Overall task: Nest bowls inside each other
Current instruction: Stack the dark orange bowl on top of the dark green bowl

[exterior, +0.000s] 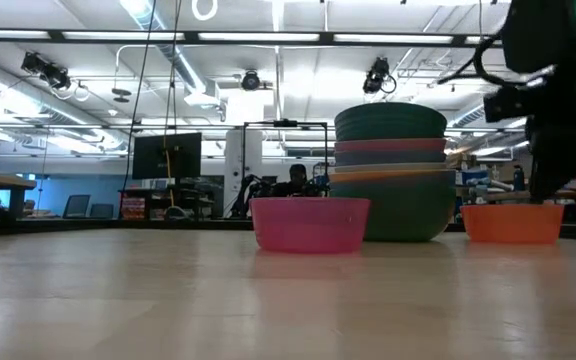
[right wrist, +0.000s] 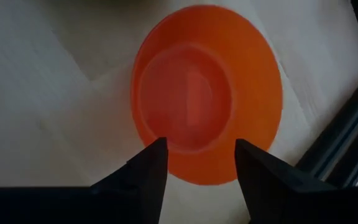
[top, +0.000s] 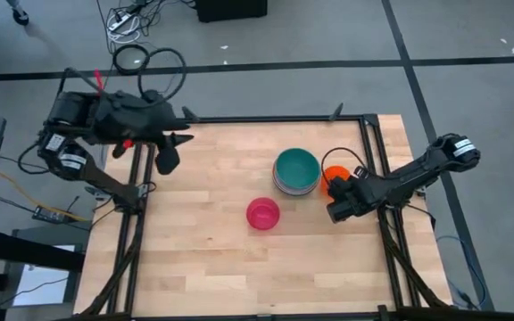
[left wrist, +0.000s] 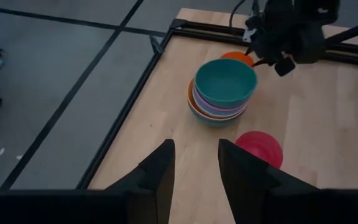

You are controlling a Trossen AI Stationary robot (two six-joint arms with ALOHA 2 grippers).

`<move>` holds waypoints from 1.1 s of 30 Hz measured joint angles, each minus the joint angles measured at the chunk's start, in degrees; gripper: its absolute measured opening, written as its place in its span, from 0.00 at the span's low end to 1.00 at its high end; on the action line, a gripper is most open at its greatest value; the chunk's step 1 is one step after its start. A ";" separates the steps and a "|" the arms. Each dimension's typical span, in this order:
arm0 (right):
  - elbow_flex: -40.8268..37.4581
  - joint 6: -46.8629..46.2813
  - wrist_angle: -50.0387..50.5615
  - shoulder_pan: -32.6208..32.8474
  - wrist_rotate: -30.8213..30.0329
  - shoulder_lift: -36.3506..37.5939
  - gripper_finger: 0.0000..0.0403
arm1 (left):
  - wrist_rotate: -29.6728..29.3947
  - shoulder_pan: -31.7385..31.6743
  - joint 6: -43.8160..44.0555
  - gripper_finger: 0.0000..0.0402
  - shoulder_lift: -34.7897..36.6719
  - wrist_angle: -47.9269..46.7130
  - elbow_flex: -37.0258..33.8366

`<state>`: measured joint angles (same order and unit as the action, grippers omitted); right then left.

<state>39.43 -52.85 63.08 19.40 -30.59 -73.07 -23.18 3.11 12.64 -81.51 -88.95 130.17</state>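
1. Overhead, we locate three targets on the table [top: 203, 267]: a nested stack [top: 296, 172] with a teal bowl on top near the middle, a pink bowl [top: 263, 213] loose just in front of it toward the near edge, and an orange bowl [top: 333, 176] just beside the stack on its right-hand side. The right gripper [top: 341, 198] sits over the near rim of the orange bowl. The left gripper [top: 169, 152] waits at the far left corner, well apart from every bowl. We judge the right arm clearly the nearer one.

2. At table height, we confirm that the stack [exterior: 390, 170] stands upright, with the pink bowl [exterior: 310, 222] in front of it and the orange bowl [exterior: 513, 222] resting flat on the table. The right arm hangs dark above the orange bowl. Its fingertips are not resolved from this angle.

3. From the left wrist, we see the left fingers [left wrist: 160, 177] standing apart with nothing between them, aimed across bare table toward the stack [left wrist: 222, 93] and the pink bowl [left wrist: 260, 148].

4. From the right wrist, we look straight down into the orange bowl [right wrist: 207, 93]. The right fingers [right wrist: 151, 168] are spread and empty, and straddle the bowl's rim where it is nearest the camera. The bowl is round, so no long axis constrains the approach. We judge that the decisive relation is rim-between-fingers, with the stack lying immediately alongside.
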 joint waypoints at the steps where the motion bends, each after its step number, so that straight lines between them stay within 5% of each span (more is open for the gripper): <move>1: -1.04 1.23 -1.28 -0.11 0.00 -0.01 0.43 | 0.01 0.02 -0.17 0.33 0.15 -0.02 0.00; 14: -9.77 6.95 -12.84 -2.62 -1.92 -0.03 0.39 | 0.02 0.02 -1.58 0.33 0.23 -1.12 0.00; 23: -9.87 8.10 -12.41 -4.61 -0.30 -0.03 0.02 | 0.02 0.02 -1.87 0.33 0.22 -1.09 0.00; 33: -6.77 6.05 -11.49 -2.57 -0.14 1.51 0.02 | 0.02 0.02 -1.52 0.33 0.19 -1.05 0.00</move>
<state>32.67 -46.79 51.60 16.83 -30.74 -71.56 -23.16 3.14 11.12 -81.32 -90.00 130.17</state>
